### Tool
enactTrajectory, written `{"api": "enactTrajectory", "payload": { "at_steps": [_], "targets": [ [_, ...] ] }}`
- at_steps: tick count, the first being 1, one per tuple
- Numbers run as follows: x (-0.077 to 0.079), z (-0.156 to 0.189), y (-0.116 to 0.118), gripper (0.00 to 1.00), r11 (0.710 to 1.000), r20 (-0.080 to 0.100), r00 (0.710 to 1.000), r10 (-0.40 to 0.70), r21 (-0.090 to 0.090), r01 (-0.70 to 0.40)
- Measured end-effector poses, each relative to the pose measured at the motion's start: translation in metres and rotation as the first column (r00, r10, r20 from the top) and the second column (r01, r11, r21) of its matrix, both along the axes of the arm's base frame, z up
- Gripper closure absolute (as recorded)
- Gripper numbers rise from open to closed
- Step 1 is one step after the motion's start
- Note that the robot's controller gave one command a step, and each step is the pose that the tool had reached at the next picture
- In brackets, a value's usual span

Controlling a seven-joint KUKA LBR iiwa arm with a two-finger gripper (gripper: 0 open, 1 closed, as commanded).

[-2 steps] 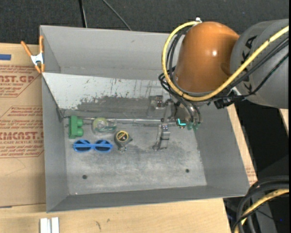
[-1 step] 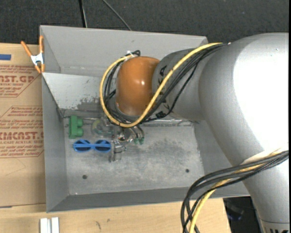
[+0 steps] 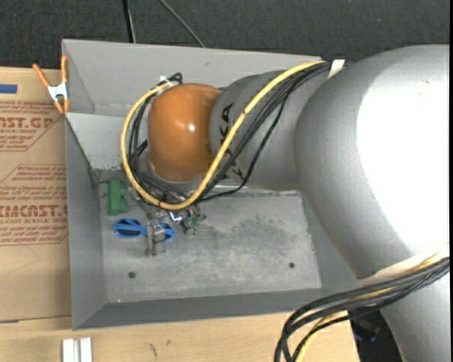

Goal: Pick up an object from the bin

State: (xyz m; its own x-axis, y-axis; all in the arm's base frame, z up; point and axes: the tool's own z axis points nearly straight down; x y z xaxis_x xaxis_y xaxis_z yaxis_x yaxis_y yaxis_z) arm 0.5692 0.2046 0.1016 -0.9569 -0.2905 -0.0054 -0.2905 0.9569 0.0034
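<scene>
big grey arm (image 3: 377, 164) fills the right side, fat and round, and reaches down into the bin (image 3: 249, 251) from there. a shiny orange cover (image 3: 180, 130) sits on its wrist, with yellow and black cables (image 3: 238, 119) looped round it.

the bin is grey metal with sloping walls. its floor looks scratched and dusty, with pale rubbed patches and a couple of small dark dots. past the far wall the room's floor (image 3: 287, 10) is dark and speckled.

the gripper (image 3: 158, 240) pokes out under the orange cover, low over the left part of the bin floor. i cannot tell if it is spread or pressed together.

right by it lies a small blue thing (image 3: 125, 228), flat and rounded like a little oval. it lies on the floor near the left wall, and a bit of blue shows on the gripper's other side too. i cannot tell if the gripper has hold of it.

just behind the blue thing, a small green block (image 3: 117, 196) stands near the left wall.
</scene>
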Motion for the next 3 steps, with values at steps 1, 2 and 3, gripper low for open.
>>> {"api": "enactTrajectory", "payload": {
  "at_steps": [1,2,3],
  "targets": [
    [-0.008,-0.002,-0.01,0.0,0.996,-0.004,0.996,-0.091,-0.004,0.091],
    [-0.02,-0.033,-0.005,0.0,0.978,-0.005,0.978,-0.21,-0.004,0.21],
    [-0.02,-0.033,-0.004,0.0,0.978,-0.004,0.978,-0.209,-0.003,0.209]
  ]
}}
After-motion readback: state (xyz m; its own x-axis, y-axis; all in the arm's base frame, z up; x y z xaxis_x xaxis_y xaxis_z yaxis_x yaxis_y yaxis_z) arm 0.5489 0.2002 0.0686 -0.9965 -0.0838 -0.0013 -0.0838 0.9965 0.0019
